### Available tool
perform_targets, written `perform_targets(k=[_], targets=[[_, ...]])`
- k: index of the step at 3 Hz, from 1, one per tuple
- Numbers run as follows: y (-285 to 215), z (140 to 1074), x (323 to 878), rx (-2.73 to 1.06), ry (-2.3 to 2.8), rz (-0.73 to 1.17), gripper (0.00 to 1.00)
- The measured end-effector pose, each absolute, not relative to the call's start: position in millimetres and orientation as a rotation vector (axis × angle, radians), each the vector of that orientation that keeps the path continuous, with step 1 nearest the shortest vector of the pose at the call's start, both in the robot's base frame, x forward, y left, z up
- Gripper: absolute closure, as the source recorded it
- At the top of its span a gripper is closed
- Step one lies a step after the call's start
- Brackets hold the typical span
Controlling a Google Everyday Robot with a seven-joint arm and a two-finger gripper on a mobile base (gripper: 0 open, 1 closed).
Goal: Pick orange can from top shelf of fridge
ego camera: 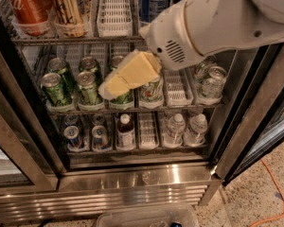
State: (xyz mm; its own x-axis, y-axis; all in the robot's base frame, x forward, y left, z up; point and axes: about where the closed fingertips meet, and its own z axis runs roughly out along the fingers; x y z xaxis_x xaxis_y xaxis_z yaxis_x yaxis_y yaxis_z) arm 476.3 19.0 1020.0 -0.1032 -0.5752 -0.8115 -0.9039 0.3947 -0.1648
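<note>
The orange can stands on the top shelf of the open fridge, second from the left, next to a red Coca-Cola can. An empty white lane tray is to its right, then blue Pepsi cans. My gripper, with pale yellow fingers, hangs in front of the rack of green cans, below and to the right of the orange can. It holds nothing that I can see. The white arm reaches in from the upper right.
Green cans fill the middle rack, with silver cans at its right. The bottom rack holds small cans, a bottle and water bottles. Dark door frames stand at left and right. An orange cable lies on the floor.
</note>
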Motion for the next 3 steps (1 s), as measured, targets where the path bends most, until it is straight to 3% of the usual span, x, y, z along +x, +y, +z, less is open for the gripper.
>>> perform_targets(k=[3], targets=[[77.4,1042.8,489.9,-1.122,1.653,0.394,0.00]])
